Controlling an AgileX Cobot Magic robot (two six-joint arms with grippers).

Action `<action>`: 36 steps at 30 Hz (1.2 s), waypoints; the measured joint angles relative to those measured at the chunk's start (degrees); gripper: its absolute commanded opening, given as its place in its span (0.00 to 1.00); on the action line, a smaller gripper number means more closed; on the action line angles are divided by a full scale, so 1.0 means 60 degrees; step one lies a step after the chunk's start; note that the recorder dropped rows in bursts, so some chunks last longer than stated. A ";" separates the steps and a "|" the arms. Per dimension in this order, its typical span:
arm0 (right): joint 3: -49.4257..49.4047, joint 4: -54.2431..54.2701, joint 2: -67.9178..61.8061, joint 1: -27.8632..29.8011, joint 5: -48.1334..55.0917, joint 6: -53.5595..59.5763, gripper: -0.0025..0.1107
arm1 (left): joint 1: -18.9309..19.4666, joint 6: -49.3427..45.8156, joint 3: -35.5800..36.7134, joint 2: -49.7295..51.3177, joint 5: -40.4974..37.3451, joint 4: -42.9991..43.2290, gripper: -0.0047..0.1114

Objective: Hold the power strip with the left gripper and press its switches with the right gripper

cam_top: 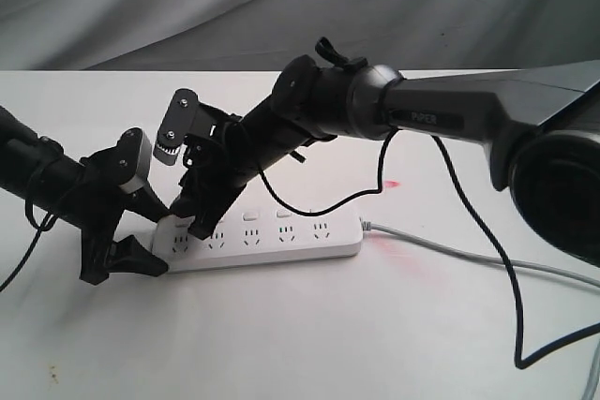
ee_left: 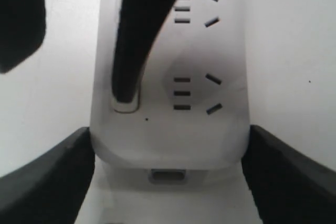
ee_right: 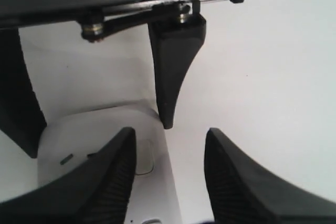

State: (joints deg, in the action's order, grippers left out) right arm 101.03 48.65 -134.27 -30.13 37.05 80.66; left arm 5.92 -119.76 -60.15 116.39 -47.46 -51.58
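2 fingers of the black left gripper (ee_left: 168, 148) clamp the rounded end of the long white plastic power strip (cam_top: 272, 239) on the white table (cam_top: 281, 344), steadying it while the black right gripper (ee_right: 170, 179), jaws apart, sets 1 fingertip on the endmost small white switch (ee_right: 146, 157).

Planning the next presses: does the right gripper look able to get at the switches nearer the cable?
Probably yes. Those switches lie uncovered along the power strip, just beside the right gripper; the left gripper clamps only the opposite end.
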 measured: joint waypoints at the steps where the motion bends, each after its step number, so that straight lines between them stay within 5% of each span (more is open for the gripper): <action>1: 0.0000 0.0000 -0.0022 -0.0017 -0.0048 0.0088 0.38 | 0.0000 0.0000 0.0000 0.0000 0.0000 0.0000 0.61; 36: 0.0021 0.0201 -0.0314 -0.0086 -0.0478 0.1199 0.38 | 0.0000 0.0000 0.0000 0.0000 0.0018 -0.0023 0.61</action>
State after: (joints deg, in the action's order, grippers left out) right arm 101.16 49.86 -136.16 -30.65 34.18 87.86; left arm 5.92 -119.76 -60.15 116.39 -47.35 -51.72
